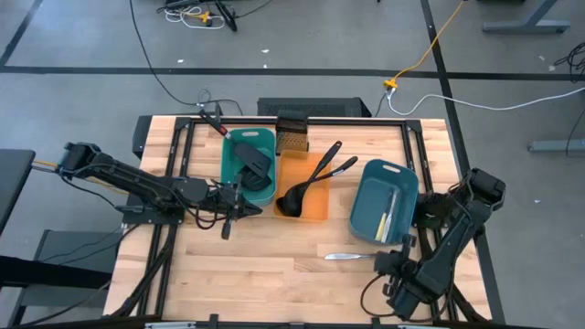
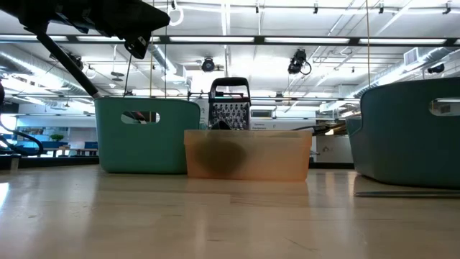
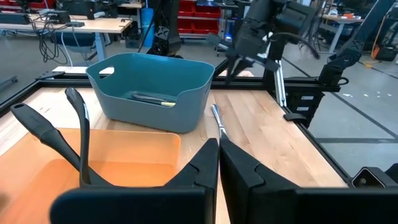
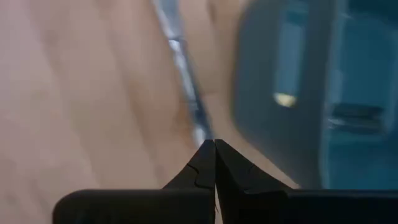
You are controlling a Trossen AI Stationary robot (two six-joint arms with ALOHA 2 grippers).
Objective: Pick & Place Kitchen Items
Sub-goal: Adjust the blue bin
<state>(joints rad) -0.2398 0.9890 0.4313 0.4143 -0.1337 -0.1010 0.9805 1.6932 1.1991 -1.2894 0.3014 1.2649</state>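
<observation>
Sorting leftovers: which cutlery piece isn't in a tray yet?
The silvery knife lying bare on the table, just before the blue tray; the other cutlery sits inside that tray.

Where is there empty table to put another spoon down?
Bare wood lies along the front edge, between the left gripper and the silvery knife. The back is crowded: teal tray, orange tray, blue tray and mesh box.
</observation>
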